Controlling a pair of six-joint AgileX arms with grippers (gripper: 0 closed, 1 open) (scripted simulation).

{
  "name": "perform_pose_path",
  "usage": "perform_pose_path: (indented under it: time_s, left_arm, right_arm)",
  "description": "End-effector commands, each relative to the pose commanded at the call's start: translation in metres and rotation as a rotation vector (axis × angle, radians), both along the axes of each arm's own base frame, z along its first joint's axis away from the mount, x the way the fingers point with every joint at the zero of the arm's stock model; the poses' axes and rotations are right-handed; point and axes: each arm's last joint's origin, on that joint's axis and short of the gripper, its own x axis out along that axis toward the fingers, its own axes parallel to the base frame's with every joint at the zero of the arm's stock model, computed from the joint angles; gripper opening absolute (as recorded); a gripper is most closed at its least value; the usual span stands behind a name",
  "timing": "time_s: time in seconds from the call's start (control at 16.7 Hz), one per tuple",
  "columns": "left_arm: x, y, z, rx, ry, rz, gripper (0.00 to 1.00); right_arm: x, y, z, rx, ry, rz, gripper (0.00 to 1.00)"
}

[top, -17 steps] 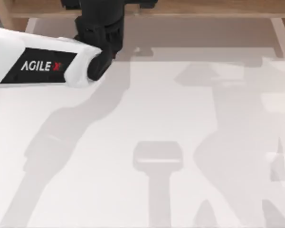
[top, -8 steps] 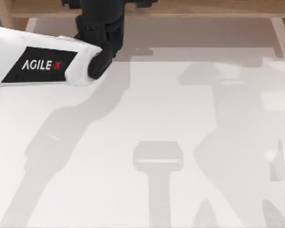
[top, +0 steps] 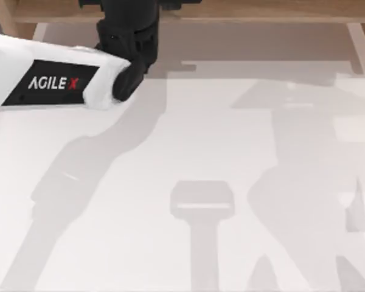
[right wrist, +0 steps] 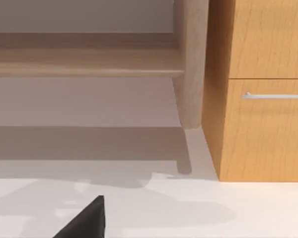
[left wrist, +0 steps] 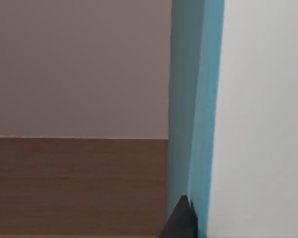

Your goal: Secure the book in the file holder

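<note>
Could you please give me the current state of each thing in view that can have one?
book: upright, close against the left hand's camera, a dark finger tip at its cyan edge
left arm: reaching to the table's far left edge, its hand over the wooden board
drawer: closed, on the table

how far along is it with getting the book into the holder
Done: the book is off the table and up close in the left wrist view, a dark fingertip at its blue edge. In hand: the left arm reaches to the table's far left, at the wooden board. Left: seating it in the holder and letting go.
</note>
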Motion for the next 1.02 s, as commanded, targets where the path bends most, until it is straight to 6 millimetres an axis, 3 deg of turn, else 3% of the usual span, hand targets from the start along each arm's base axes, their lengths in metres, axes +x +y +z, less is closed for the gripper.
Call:
perform_pose_path:
  time_s: [0.12, 0.66, 1.02]
  left_arm:
    - [0.000, 0.000, 0.000, 0.000, 0.000, 0.000, 0.00]
    - [-0.001, -0.001, 0.002, 0.001, -0.001, -0.003, 0.00]
    - [-0.001, -0.001, 0.016, 0.001, -0.001, -0.003, 0.00]
  right_arm:
    - [0.000, 0.000, 0.000, 0.000, 0.000, 0.000, 1.00]
    - [0.000, 0.000, 0.000, 0.000, 0.000, 0.000, 1.00]
    - [0.000, 0.000, 0.000, 0.000, 0.000, 0.000, 1.00]
